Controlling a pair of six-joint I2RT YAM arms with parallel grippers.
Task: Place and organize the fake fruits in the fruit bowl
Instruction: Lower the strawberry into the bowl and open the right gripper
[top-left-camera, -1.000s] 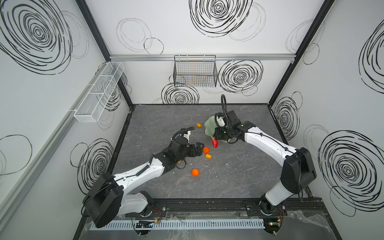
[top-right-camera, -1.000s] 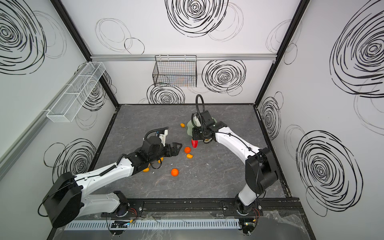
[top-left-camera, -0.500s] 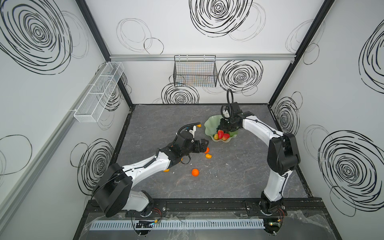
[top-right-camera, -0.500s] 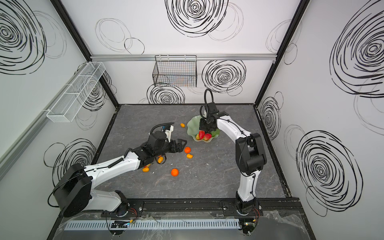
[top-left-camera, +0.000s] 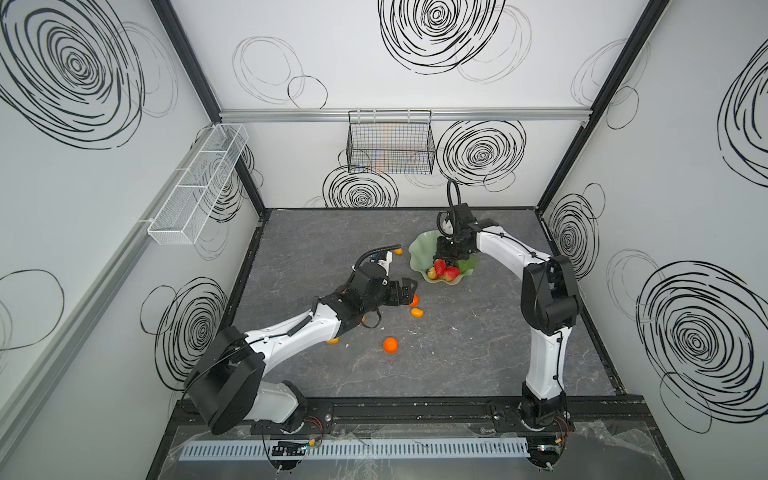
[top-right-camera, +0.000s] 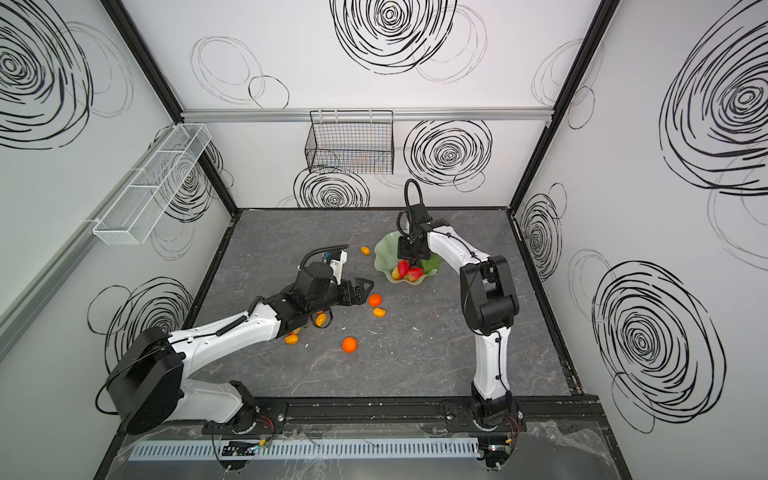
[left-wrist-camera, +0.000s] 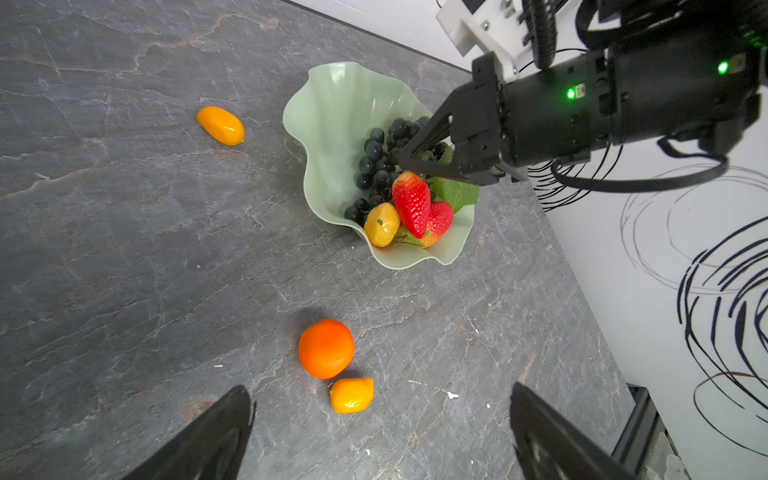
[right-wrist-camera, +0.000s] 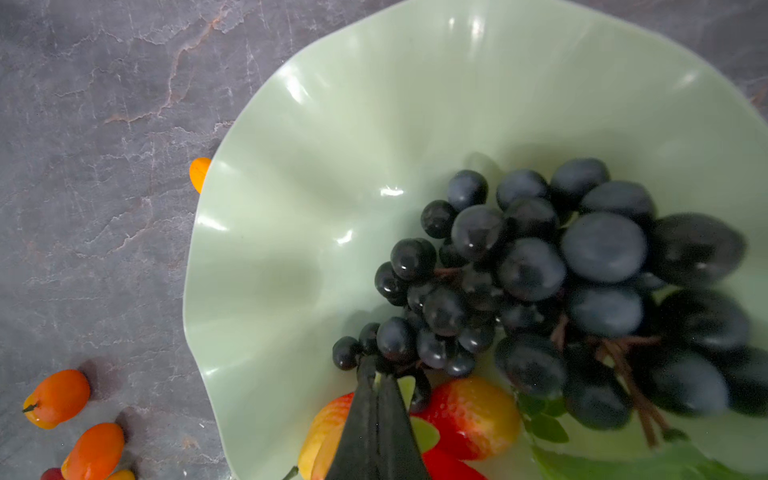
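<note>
Nearest you, the left gripper (top-right-camera: 366, 292) has edged forward, jaws spread wide, with a tangerine (left-wrist-camera: 326, 348) and a kumquat (left-wrist-camera: 351, 395) lying just ahead. Farther back, the right gripper (left-wrist-camera: 405, 161) has carried a strawberry (left-wrist-camera: 411, 203) into the bowl (left-wrist-camera: 340, 104) beside the grapes (right-wrist-camera: 540, 270), so one more fruit is home. Its jaws sit almost pressed together, and you can't tell whether they still nip the strawberry's green top.
</note>
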